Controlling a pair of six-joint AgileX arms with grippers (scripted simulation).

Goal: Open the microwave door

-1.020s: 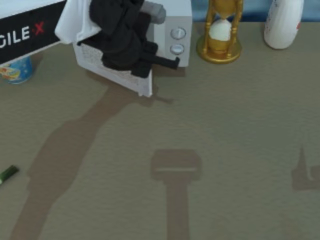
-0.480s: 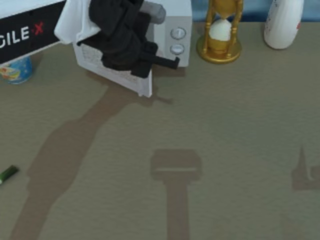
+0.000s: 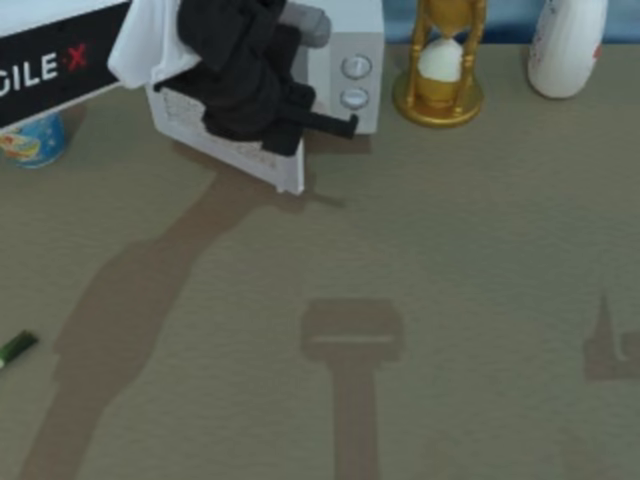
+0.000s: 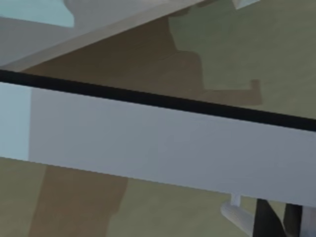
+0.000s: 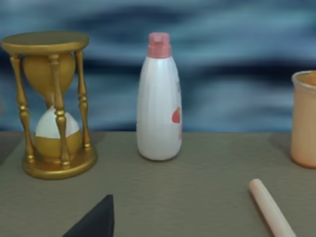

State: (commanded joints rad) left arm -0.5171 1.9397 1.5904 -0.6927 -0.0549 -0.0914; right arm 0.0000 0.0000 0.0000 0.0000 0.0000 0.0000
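Observation:
The microwave (image 3: pixel 345 40) stands at the table's far edge, its two silver knobs (image 3: pixel 355 82) facing the front. The microwave door (image 3: pixel 230 150) is swung out at an angle, its free edge pointing toward the table's middle. My left gripper (image 3: pixel 300 125) hangs over the door's free end and is shut on the door, one black finger reaching toward the knob panel. In the left wrist view the door's edge (image 4: pixel 163 143) fills the picture as a wide white band, with the dark fingers (image 4: pixel 264 222) beside a grey handle (image 4: pixel 239 215). My right gripper (image 5: pixel 98 222) is parked off the top view's right side.
A gold hourglass (image 3: pixel 438 65) stands right of the microwave, with a white bottle (image 3: pixel 565 40) farther right. A blue cup (image 3: pixel 32 140) sits at far left and a green object (image 3: pixel 15 348) at the left edge. The right wrist view shows an orange cup (image 5: pixel 303 118) and a pale stick (image 5: pixel 270 210).

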